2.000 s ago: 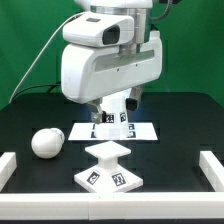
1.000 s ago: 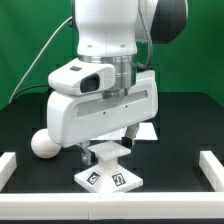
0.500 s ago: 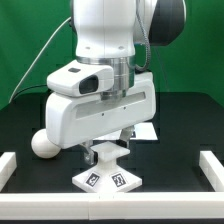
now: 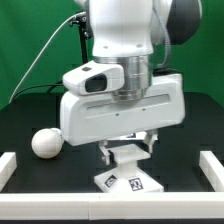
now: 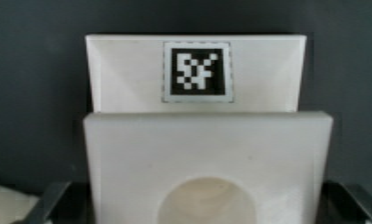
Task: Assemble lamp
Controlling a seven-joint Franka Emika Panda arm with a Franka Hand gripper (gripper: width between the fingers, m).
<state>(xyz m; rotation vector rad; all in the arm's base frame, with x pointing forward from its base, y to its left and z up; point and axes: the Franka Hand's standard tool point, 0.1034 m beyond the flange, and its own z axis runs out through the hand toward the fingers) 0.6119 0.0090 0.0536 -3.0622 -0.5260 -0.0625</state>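
While your end effector (image 4: 126, 152) pinches the base (image 4: 128, 183) directly beneath it on the bench (image 4: 190, 130), note: a shallow hold on its raised step may let it twist or slip. The bulb (image 4: 45, 143) lies well apart.

Tool (image 4: 126, 152) grip unclear; base (image 4: 130, 184) partly hidden by arm (image 4: 122, 100).

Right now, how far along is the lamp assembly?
Nothing looks joined yet. In hand: the gripper appears closed on the base, with its fingers flanking the base's sides in the wrist view. The bulb lies loose on the table, apart from the base, toward the exterior view's left. Left to do: bulb into base, then the shade, which neither view shows.
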